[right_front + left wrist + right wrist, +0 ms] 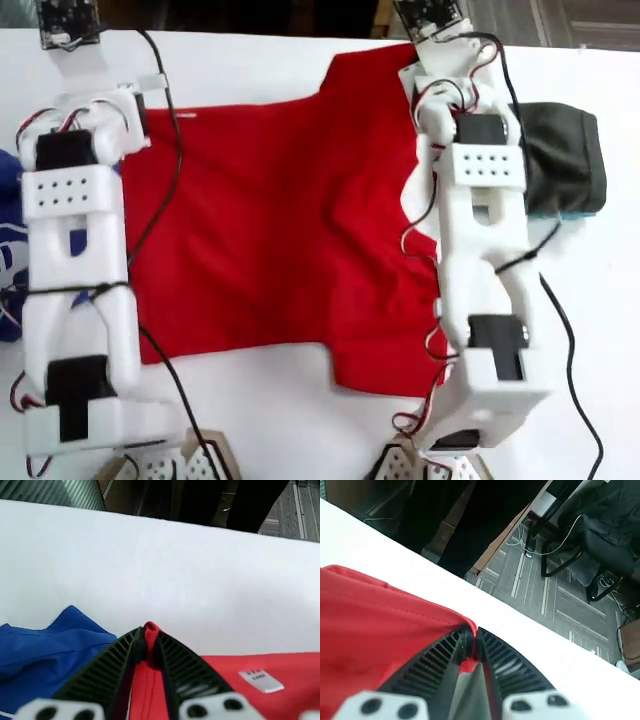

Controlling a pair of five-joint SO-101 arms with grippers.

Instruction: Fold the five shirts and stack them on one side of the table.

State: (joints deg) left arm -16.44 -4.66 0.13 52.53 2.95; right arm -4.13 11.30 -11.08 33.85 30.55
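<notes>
A red shirt (290, 230) lies spread flat across the middle of the white table (250, 60). My left gripper (150, 631) is shut on the shirt's far-left edge, near its small white label (260, 678); in the high view this gripper (122, 98) sits at the cloth's far-left corner. My right gripper (470, 637) is shut on a fold of the red shirt (375, 620) at its far-right corner, which the high view places under the right arm's wrist (428, 82).
A dark folded shirt (562, 158) lies on the table just right of the right arm. A blue shirt (8, 205) (45, 650) is bunched at the left edge beside the left arm. Cables trail along both arms. The table's far edge drops to the floor.
</notes>
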